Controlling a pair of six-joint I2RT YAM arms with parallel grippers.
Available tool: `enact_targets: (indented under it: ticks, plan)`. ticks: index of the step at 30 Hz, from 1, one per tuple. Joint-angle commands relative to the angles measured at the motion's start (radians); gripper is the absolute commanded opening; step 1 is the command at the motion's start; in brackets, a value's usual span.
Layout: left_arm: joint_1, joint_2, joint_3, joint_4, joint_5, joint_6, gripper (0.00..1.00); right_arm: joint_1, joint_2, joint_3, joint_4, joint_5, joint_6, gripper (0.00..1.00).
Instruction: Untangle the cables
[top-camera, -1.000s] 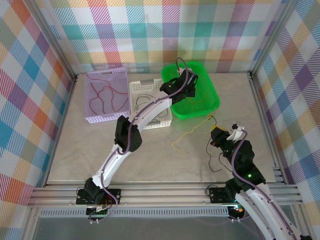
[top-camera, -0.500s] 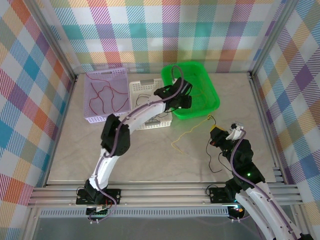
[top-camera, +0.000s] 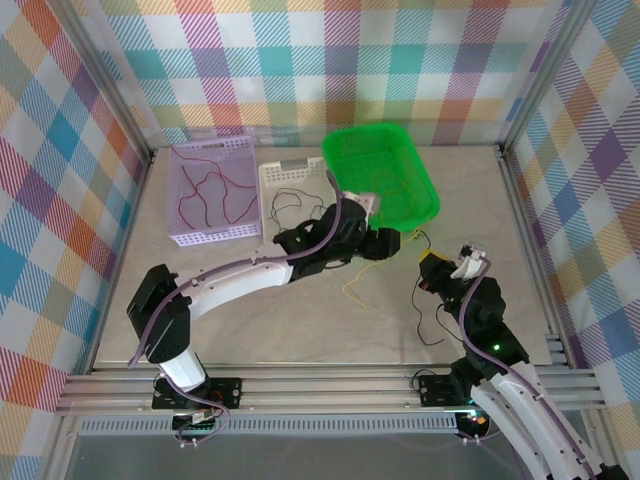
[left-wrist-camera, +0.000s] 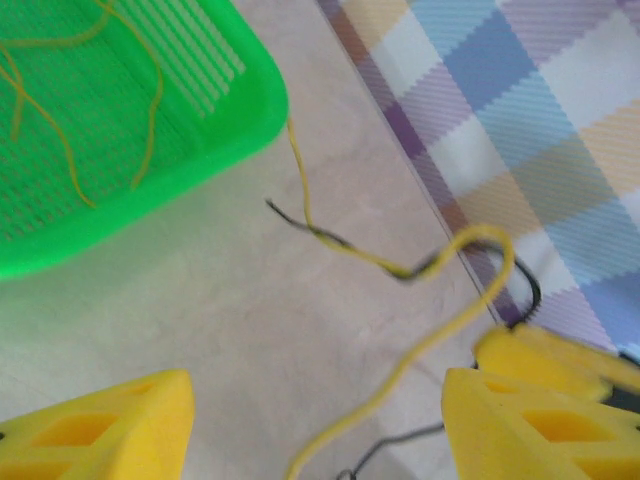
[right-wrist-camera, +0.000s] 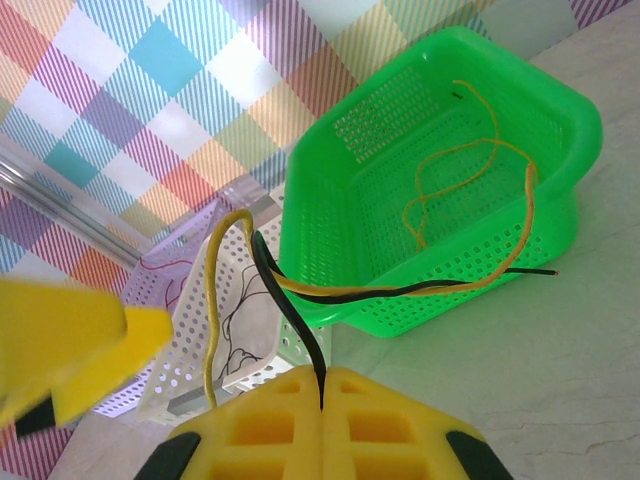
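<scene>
- Just now my left pincer (left-wrist-camera: 320, 425) pulled back out of the green basket (top-camera: 432, 205) to its near edge, jaws spread wide, gripping nothing.
- Likely that means 1 sorted yellow cable (right-wrist-camera: 470, 150) is delivered; it lies loose inside the green basket.
- Meanwhile my right pincer (right-wrist-camera: 322, 395) is clamped shut on the black cable (right-wrist-camera: 300, 330), near the green basket's front right corner.
- Twisted round it on the table just before the green basket, the tangled yellow cable (left-wrist-camera: 497, 290) looks thin, limp, looping.
</scene>
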Motion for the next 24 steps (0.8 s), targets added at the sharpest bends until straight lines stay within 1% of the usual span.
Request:
enact_targets:
  ticks: [1, 7, 10, 15, 17, 22, 24]
  plan:
    - [-0.02, -0.031, -0.038, 0.062, 0.002, -0.003, 0.66, 0.001, 0.007, -0.006, 0.051, -0.022, 0.011, 0.0]
    - [-0.036, -0.033, -0.096, 0.06, -0.014, 0.004, 0.66, 0.001, 0.013, -0.004, 0.061, -0.039, 0.009, 0.0]
    - [-0.04, -0.021, -0.099, 0.038, -0.023, 0.013, 0.66, 0.001, 0.015, -0.004, 0.063, -0.046, 0.01, 0.0]
    - [-0.043, -0.006, -0.112, 0.053, -0.017, 0.013, 0.66, 0.001, 0.023, -0.004, 0.073, -0.058, 0.01, 0.0]
    - [-0.047, -0.004, -0.116, 0.066, -0.012, 0.013, 0.62, 0.001, 0.029, -0.003, 0.078, -0.065, 0.01, 0.0]
    - [-0.05, 0.0, -0.131, 0.101, 0.012, 0.005, 0.43, 0.001, 0.036, -0.001, 0.08, -0.071, 0.01, 0.0]
    - [-0.051, -0.002, -0.144, 0.118, 0.018, -0.003, 0.38, 0.001, 0.037, -0.001, 0.082, -0.072, 0.009, 0.0]
